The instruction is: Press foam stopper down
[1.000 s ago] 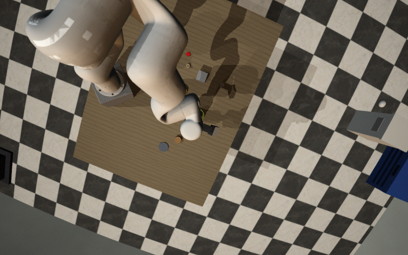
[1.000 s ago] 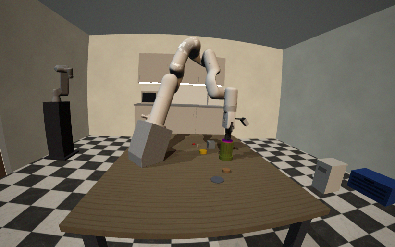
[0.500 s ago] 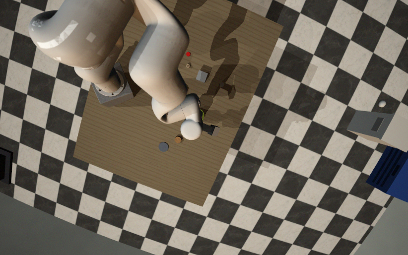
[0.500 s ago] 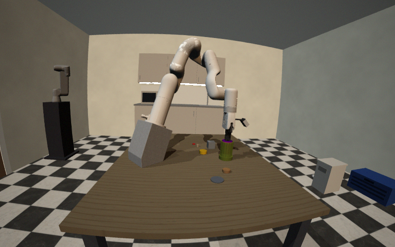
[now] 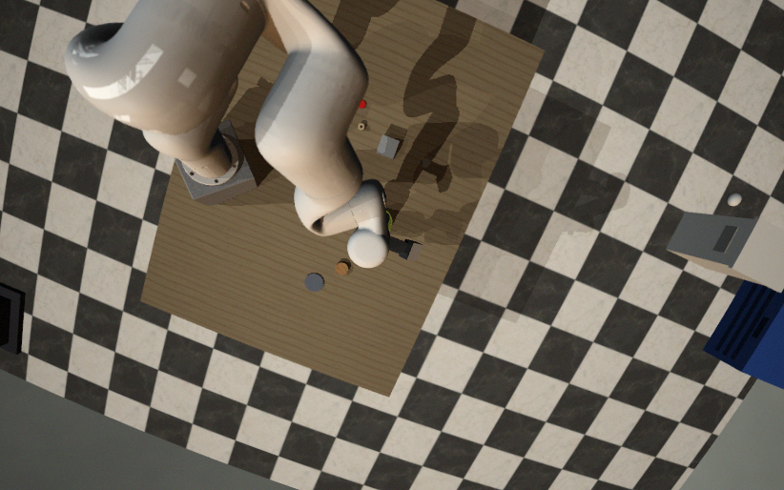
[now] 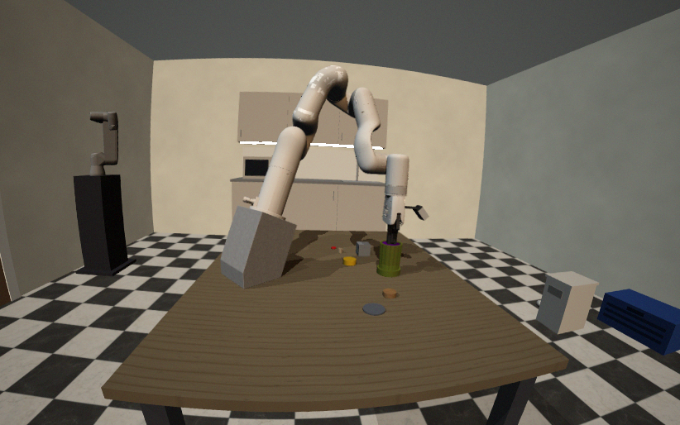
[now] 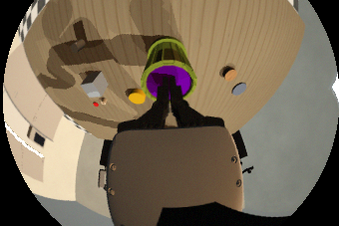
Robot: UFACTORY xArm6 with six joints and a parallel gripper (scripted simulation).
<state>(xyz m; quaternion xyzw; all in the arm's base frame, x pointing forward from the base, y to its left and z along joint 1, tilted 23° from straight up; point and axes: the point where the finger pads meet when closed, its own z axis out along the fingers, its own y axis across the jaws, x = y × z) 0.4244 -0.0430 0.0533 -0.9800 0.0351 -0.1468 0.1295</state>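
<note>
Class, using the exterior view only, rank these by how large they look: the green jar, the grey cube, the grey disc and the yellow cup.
1. Green jar, clearly largest.
2. Grey disc, though it lies nearer the camera, so unsure.
3. Grey cube, then the yellow cup, which looks smallest.
</note>
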